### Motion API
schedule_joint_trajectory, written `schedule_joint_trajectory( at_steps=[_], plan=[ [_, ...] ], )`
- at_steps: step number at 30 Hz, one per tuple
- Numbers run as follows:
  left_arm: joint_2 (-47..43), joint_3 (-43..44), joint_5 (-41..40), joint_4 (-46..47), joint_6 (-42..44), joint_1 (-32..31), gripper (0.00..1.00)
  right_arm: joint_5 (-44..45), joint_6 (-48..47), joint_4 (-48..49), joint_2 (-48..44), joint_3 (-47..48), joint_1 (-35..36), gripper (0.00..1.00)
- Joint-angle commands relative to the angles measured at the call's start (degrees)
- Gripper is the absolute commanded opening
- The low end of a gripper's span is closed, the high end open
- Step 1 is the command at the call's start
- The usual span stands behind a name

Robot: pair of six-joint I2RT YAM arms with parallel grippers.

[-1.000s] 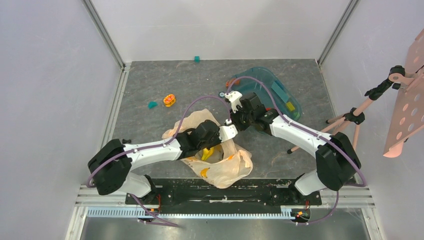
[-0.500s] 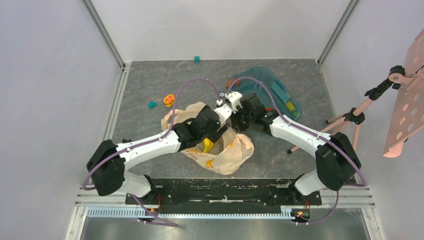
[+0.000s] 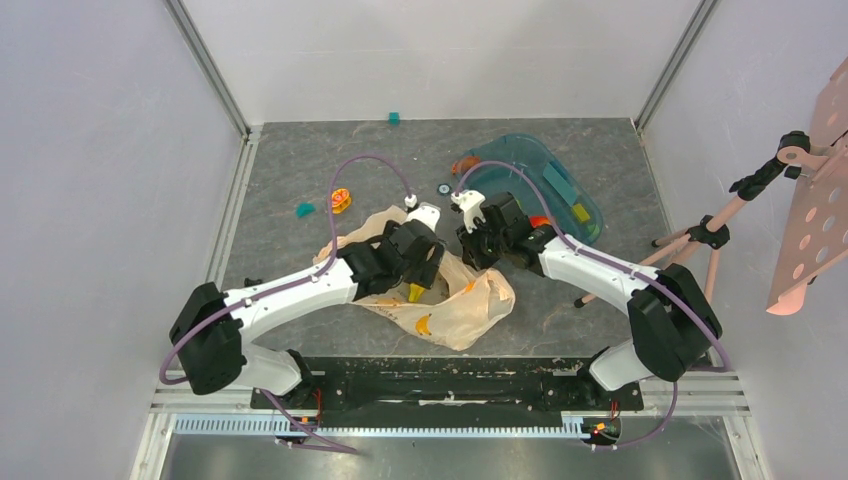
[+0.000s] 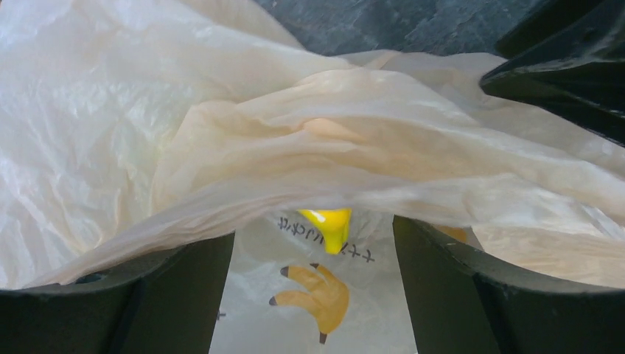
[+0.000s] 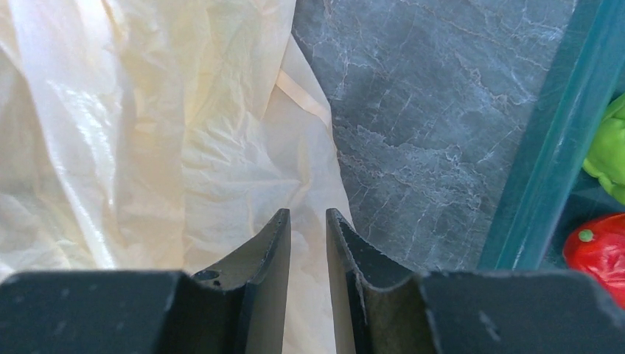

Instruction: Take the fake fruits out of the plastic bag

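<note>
The pale peach plastic bag (image 3: 470,305) lies crumpled between the arms, and its top layer (image 4: 354,147) is lifted like a tent. A yellow banana (image 3: 415,292) lies inside, its tip (image 4: 328,225) showing under the lifted film. My left gripper (image 3: 425,272) is open at the bag's mouth, with film draped over its wide-set fingers (image 4: 457,287) and nothing between them. My right gripper (image 3: 468,250) sits at the bag's far edge, its jaws (image 5: 307,215) nearly together on bag film (image 5: 221,147). A green fruit (image 5: 608,144) and a red fruit (image 5: 597,247) lie in the teal tub (image 5: 549,169).
The teal tub (image 3: 575,175) stands at the back right, close behind my right arm. An orange-yellow ring toy (image 3: 341,200) and a teal block (image 3: 304,209) lie at the back left, and another block (image 3: 394,118) lies by the far wall. A tripod (image 3: 700,235) stands on the right.
My left gripper has opened from shut, and its wrist has swung left and farther from me. The bag has shifted slightly to the right. The right gripper has barely moved.
</note>
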Motion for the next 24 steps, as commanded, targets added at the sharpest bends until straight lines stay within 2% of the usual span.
schedule_joint_trajectory(
  at_steps=[1, 5, 8, 14, 20, 24],
  plan=[
    [-2.62, -1.10, -4.34, -2.67, -11.81, 0.57, 0.84, -2.33, 0.91, 3.33, -0.86, -0.93, 0.09, 0.27],
    [-1.51, -2.74, -5.45, -2.12, -18.16, 0.54, 0.85, -4.65, 2.73, 4.76, 0.18, -0.78, 0.25, 0.26],
    [-0.94, -5.44, -6.11, 1.89, -22.68, 0.89, 0.88, -5.00, 3.02, 5.09, 0.86, -0.59, 0.71, 0.26],
    [1.88, -7.49, -6.58, 7.44, -30.15, 1.84, 0.87, -4.84, 3.03, 5.16, 0.90, -0.93, 1.42, 0.26],
    [6.49, -7.12, -8.29, 10.19, -32.16, 1.92, 0.77, -4.65, 3.02, 5.17, 1.04, -1.37, 1.61, 0.25],
    [9.34, -6.77, -9.24, 11.14, -31.65, 1.92, 0.62, -4.44, 2.93, 5.04, 0.88, -1.47, 1.62, 0.25]
  ],
)
